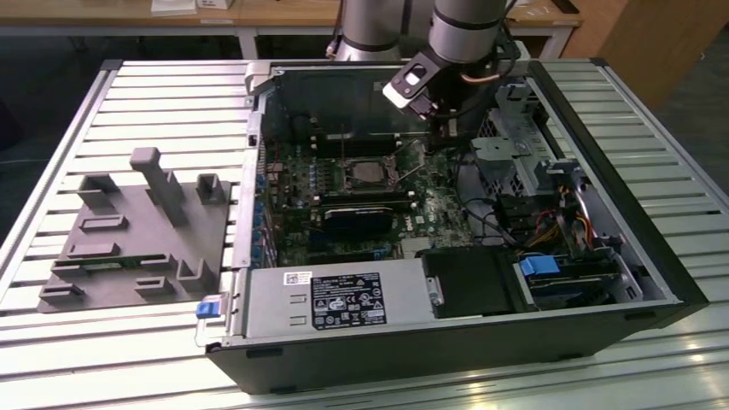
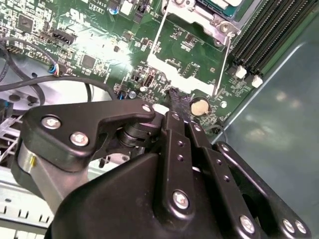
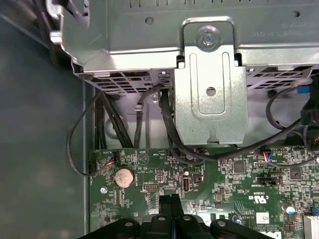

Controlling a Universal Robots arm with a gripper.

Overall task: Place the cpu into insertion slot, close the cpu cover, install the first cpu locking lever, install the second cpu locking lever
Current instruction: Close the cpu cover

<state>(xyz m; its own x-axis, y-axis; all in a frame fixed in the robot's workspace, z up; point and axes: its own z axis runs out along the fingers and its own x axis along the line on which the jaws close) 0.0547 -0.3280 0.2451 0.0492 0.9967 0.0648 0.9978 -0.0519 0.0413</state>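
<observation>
Exterior view: the gripper [image 1: 442, 132] hangs inside the case [image 1: 672, 256], with the cpu [image 1: 367, 173] seemingly seated in the insertion slot [image 1: 345, 175] just beside it, toward that view's left. Second wrist view: its fingers [image 2: 174, 127] are together over the motherboard [image 2: 99, 40]. First wrist view: its fingertips [image 3: 164, 206] touch.

The cpu [image 1: 368, 174] is seen as a small square with a pale silvery-grey top, laid flat in the insertion slot [image 1: 367, 187]. The slot is set on the green board inside the opened case, near the board's middle. The cpu cover [image 1: 388, 172], a thin silver frame, stands open beside the chip. In the second wrist view, the cover is caught in the picture's upper middle.
</observation>
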